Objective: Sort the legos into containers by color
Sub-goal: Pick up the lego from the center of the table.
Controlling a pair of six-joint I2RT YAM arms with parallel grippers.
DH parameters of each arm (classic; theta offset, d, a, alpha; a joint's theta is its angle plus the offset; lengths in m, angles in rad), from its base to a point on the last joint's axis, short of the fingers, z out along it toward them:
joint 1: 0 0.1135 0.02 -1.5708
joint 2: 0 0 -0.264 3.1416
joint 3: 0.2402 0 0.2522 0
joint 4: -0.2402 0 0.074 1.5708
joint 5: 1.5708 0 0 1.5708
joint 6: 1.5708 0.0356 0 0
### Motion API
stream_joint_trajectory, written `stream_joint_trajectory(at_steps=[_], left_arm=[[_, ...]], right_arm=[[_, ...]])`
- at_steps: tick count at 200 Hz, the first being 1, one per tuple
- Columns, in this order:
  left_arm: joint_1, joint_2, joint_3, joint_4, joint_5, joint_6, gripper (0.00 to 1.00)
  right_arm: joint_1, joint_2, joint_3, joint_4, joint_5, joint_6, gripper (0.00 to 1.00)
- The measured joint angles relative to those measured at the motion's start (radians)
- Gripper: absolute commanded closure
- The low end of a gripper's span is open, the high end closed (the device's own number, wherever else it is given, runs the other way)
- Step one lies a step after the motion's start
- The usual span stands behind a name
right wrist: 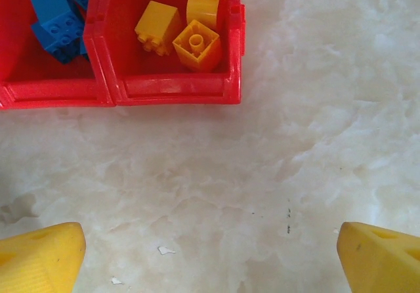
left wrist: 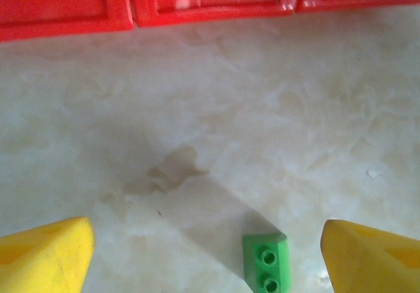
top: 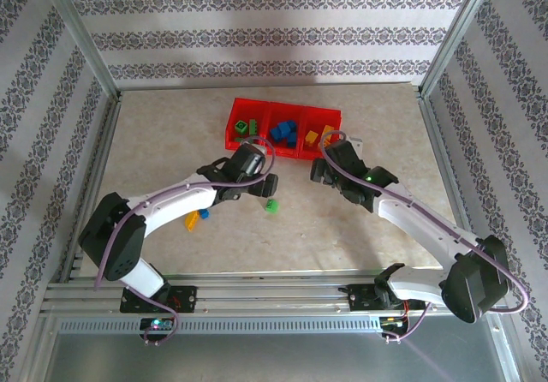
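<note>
The red tray (top: 283,108) lies at the back of the table; its containers hold green legos (top: 245,127), blue legos (top: 282,131) and yellow legos (top: 320,135). My left gripper (top: 259,178) hangs open just in front of the tray. In the left wrist view a green lego (left wrist: 266,264) lies on the table between the yellow fingers (left wrist: 46,253), close to the right one and touching neither. That green lego (top: 271,205) also shows from above. My right gripper (top: 330,159) is open over bare table near the tray's right end, its fingertips (right wrist: 371,257) wide apart.
A yellow lego (top: 193,220) and a blue lego (top: 204,213) lie on the table beside the left forearm. The right wrist view has yellow legos (right wrist: 187,33) and blue legos (right wrist: 59,17) inside the tray (right wrist: 170,89). Metal frame posts edge the table.
</note>
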Motion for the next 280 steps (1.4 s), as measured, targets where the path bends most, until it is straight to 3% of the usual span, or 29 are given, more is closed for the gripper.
stream_joint_trajectory(at_steps=[37, 76, 121, 280], left_arm=[[-0.064, 0.020, -0.003, 0.002, 0.004, -0.002, 0.11], [-0.104, 0.083, -0.003, 0.000, 0.009, -0.002, 0.20], [-0.115, 0.150, 0.016, -0.008, 0.009, -0.002, 0.31], [-0.122, 0.305, 0.135, -0.139, -0.016, -0.002, 0.52]], right_arm=[[-0.005, -0.030, -0.008, 0.000, 0.000, 0.001, 0.02], [-0.018, -0.071, -0.029, 0.001, 0.000, 0.001, 0.02], [-0.024, -0.084, -0.045, 0.000, 0.000, 0.001, 0.02], [-0.031, -0.073, -0.045, 0.003, 0.000, 0.001, 0.02]])
